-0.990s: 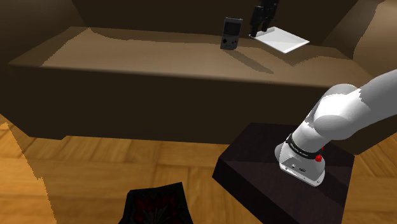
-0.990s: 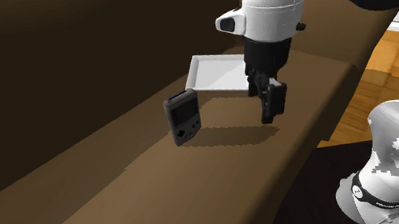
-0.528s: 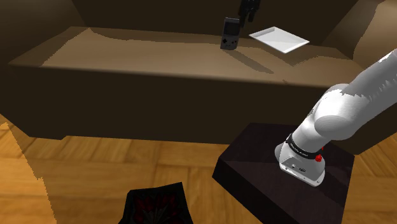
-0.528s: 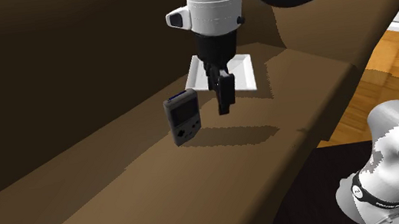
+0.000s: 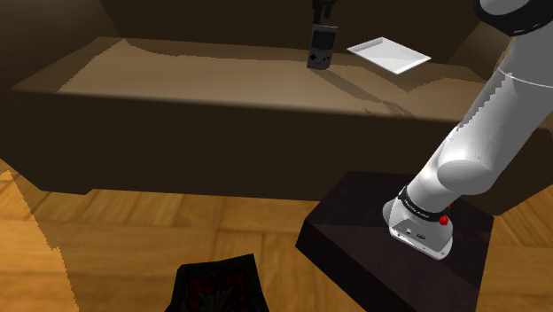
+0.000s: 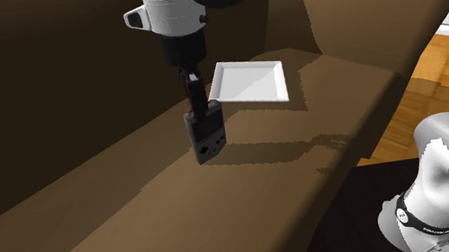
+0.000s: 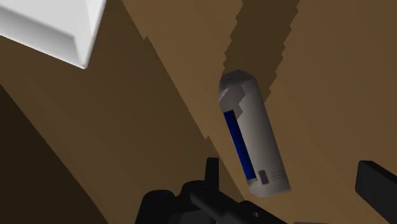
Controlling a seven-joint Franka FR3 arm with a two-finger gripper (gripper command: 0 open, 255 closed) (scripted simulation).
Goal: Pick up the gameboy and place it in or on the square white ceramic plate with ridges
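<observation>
Gameboy (image 6: 206,136) stands on end on sofa seat (image 6: 137,209), gripper (image 6: 203,104) over it, fingers (image 7: 378,188) apart.
We judge it rigid, light, slick; we'd pinch its flat faces near the top.

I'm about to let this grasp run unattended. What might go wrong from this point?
The gameboy stands on end on the brown seat, so a nudge may topple it. In the wrist view it sits nearer one finger of the open pincer than the other, so closing could push it over before both fingers bite. A grip on just its top end might slip on the way to the white plate.
</observation>
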